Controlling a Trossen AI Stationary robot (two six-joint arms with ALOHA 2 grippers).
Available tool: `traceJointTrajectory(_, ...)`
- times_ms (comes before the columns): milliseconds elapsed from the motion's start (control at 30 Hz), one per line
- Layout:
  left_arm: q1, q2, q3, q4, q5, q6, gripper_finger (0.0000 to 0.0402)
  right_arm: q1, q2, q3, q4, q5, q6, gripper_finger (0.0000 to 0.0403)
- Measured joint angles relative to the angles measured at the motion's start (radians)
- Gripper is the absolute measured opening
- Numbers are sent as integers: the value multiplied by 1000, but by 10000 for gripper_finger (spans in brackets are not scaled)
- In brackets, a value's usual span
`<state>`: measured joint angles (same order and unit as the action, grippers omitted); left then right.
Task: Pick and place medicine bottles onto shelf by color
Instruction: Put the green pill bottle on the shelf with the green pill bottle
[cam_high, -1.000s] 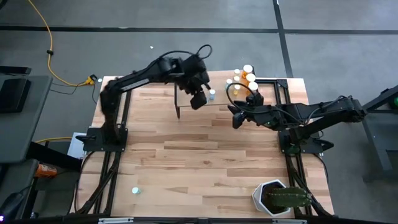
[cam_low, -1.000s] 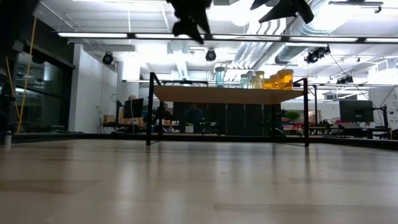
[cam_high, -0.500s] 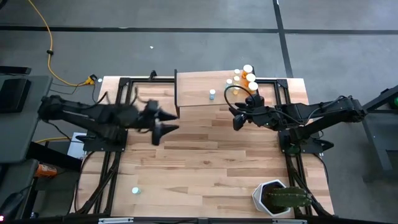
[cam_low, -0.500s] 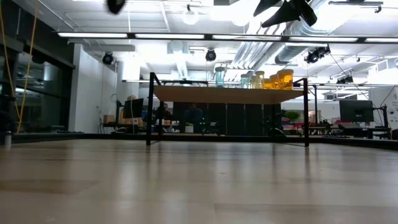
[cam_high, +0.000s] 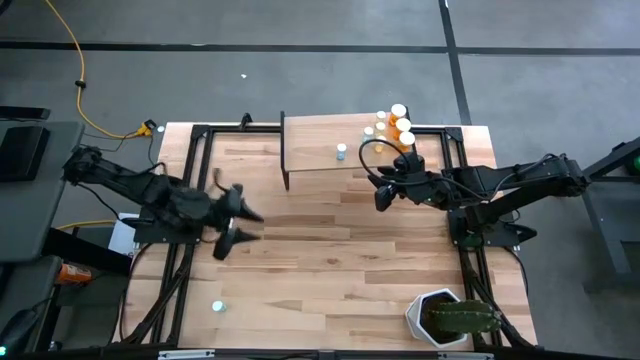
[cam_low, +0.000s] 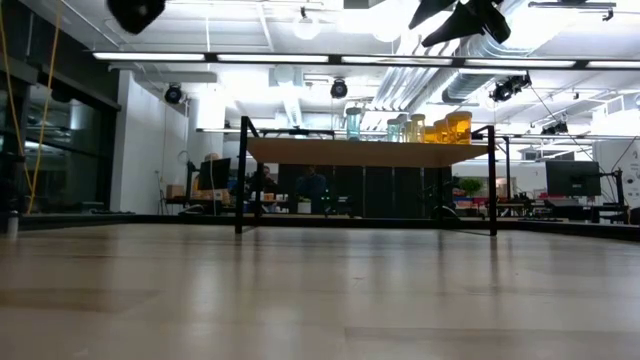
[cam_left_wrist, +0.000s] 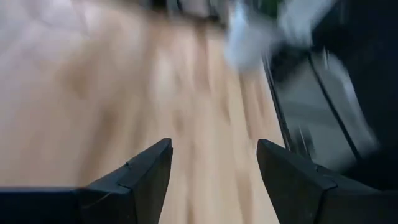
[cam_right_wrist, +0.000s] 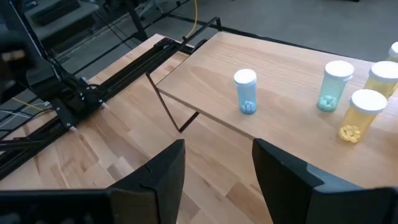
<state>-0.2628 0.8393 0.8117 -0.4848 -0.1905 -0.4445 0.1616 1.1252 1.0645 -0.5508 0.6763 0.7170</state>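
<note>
**Left hand nearest the last loose bottle**

Left hand (cam_high: 228, 228) hangs above the striped wooden tabletop (cam_high: 330, 260) on its left half, fingers (cam_left_wrist: 144, 174) spread, nothing between them. The one stray small pale-blue pill bottle with a white cap (cam_high: 217, 307) lies near the tabletop's front-left edge, toward the front from that hand; whether it stands or lies, can't tell. My read: left arm's job, reach toward the front edge.

Right hand (cam_high: 380, 190) waits beside the low light-wood shelf on thin black legs (cam_high: 320, 140), fingers (cam_right_wrist: 163, 171) apart, empty, well apart from the stray. On the shelf: a lone blue bottle (cam_right_wrist: 245, 91) mid-board, another blue one (cam_right_wrist: 333, 85) and orange ones (cam_right_wrist: 359, 114) clustered at its right end.
</note>
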Motion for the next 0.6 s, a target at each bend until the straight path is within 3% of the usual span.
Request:
traceJointTrajectory(133,-91,110,51,-210,234,-141,227,0,0,0,-3,-4,0,179)
traceJointTrajectory(233,-237,186,55,-232,320,-273,227,0,0,0,-10,-4,0,179)
traceJointTrajectory(333,-408,264,53,-228,286,-395,227,0,0,0,-22,-3,-3,179)
traceJointTrajectory(433,-560,335,53,-228,184,-535,227,0,0,0,-54,1,-2,179)
traceJointTrajectory(600,-709,424,53,-229,25,-740,227,0,0,0,-103,1,13,179)
